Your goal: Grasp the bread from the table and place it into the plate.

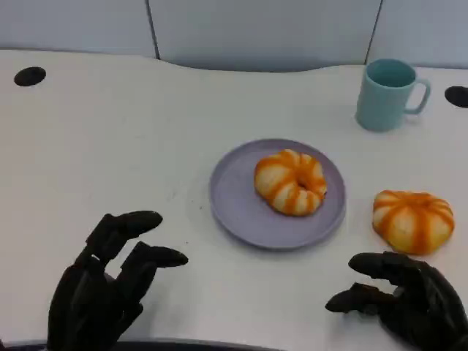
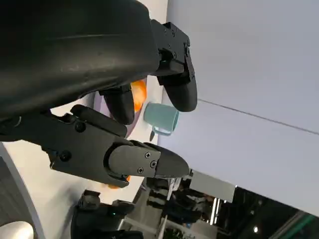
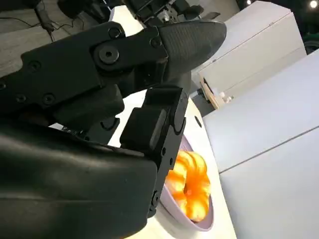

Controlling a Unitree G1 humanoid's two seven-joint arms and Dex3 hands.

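A round orange-and-cream striped bread (image 1: pixel 290 181) lies on the lilac plate (image 1: pixel 234 197) at the table's middle. A second, similar bread (image 1: pixel 413 219) sits on the table to the right of the plate. My right hand (image 1: pixel 406 300) hovers just in front of this second bread, fingers apart, holding nothing. My left hand (image 1: pixel 110 285) is at the near left, fingers spread and empty, well short of the plate. In the right wrist view the hand (image 3: pixel 124 99) partly hides the plated bread (image 3: pixel 189 184) and the plate rim (image 3: pixel 197 226). The left wrist view shows my left hand (image 2: pixel 114 124) before a strip of orange bread (image 2: pixel 139 94).
A teal mug (image 1: pixel 387 93) stands at the back right, beyond the plate, and shows past the fingers in the left wrist view as the mug (image 2: pixel 162 118). Two dark holes (image 1: pixel 29 75) mark the table's far corners. The white table's near edge runs just below both hands.
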